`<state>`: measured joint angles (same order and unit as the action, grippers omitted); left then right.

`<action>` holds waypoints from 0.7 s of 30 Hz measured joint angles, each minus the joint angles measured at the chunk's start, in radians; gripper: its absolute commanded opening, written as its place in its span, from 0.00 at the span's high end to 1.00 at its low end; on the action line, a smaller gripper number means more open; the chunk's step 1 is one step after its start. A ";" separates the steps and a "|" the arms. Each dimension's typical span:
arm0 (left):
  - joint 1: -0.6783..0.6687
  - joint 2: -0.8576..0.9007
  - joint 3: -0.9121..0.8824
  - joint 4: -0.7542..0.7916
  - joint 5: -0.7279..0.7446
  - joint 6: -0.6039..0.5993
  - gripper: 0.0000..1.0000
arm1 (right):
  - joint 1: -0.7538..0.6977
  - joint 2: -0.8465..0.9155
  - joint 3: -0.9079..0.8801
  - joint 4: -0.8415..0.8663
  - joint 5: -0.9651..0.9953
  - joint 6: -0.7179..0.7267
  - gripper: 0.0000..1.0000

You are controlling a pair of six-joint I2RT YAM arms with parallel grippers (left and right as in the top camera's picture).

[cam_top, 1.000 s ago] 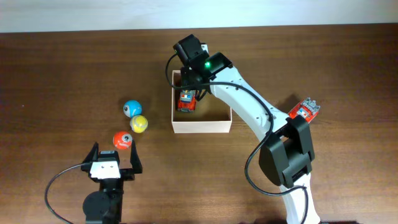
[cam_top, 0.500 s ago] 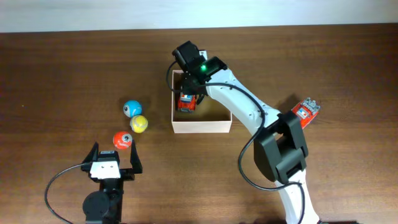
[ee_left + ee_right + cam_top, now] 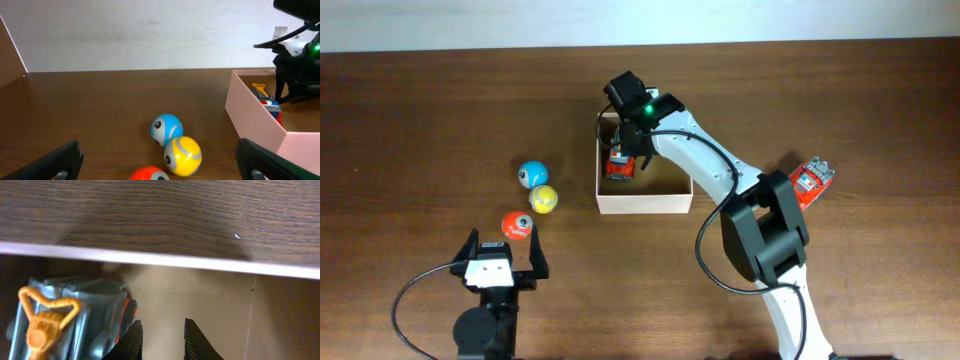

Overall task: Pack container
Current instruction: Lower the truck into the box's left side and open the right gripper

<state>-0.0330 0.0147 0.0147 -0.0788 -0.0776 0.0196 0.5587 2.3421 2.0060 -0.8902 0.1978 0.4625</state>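
Nearest the base, the left pincer (image 3: 504, 245) sits well above the table (image 3: 410, 110) with its fingers spread wide and nothing between them. It faces the red ball (image 3: 517, 226), which lies just ahead of it, so I take it to be waiting for its turn. Beyond the red ball come the yellow ball (image 3: 542, 198) and the blue ball (image 3: 531, 174), close together in a loose row. All three lie on bare wood to the left of the container (image 3: 645, 203), where the left arm can reach them, and none is packed yet. The container stands near the middle of the table. It is a square, shallow, open-topped box with thin cream-white walls and a tan cardboard floor, most of it bare. A toy truck (image 3: 620, 163), red with a grey part and an orange hook, lies in its far left corner. The right pincer (image 3: 162, 330) reaches down into that corner close to the far wall, just beside the truck and not around it. Its fingers are drawn near each other with a narrow gap and grip nothing, so I judge the truck to be set down. A red toy (image 3: 810, 178) lies on the table well to the right of the container, on the right arm's side.
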 measured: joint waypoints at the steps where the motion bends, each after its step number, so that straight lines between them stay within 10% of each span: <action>1: 0.000 0.000 0.000 0.000 0.000 0.000 0.01 | 0.000 0.000 0.000 0.006 0.000 0.000 0.78; 21: 0.000 0.000 0.000 0.000 0.000 0.000 0.01 | 0.000 0.000 0.000 0.072 -0.095 -0.056 0.77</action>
<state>-0.0330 0.0147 0.0147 -0.0788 -0.0776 0.0193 0.5587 2.3425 2.0060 -0.8177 0.1024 0.4061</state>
